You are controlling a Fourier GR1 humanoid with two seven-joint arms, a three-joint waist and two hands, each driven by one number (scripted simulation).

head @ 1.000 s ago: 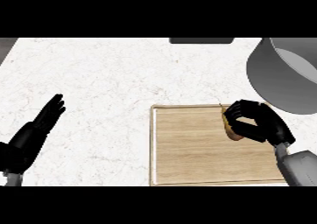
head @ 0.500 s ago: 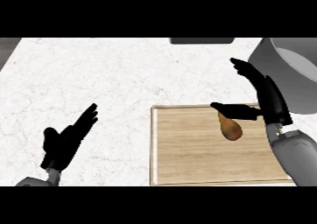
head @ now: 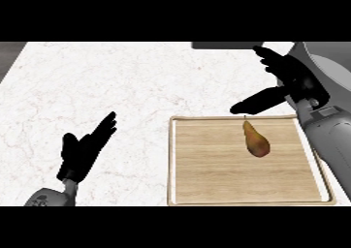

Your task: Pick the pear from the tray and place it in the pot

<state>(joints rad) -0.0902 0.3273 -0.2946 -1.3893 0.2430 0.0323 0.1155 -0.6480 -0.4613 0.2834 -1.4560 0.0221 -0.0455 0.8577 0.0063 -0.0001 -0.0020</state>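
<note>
Nearby, pear [head: 256, 139] on tray [head: 207, 184], pot [head: 336, 72] behind

Lighting: bright, even and diffuse; source direction could not be told. Shadows: faint, with none distinct under the right hand [head: 296, 80] or beside the left hand [head: 85, 150]. Glare: none on the marble counter [head: 106, 87]. Focus: slightly soft throughout.

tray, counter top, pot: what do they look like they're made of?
Tray: looks like light wood, matte, with straight grain lines and a raised paler rim.
Counter top: looks like white marble or a stone-look slab, with faint reddish-grey veining and little gloss.
Pot: probably metal, plain grey with a smooth, evenly shaded wall; only partly in view, so painted or coated cannot be ruled out.
</note>
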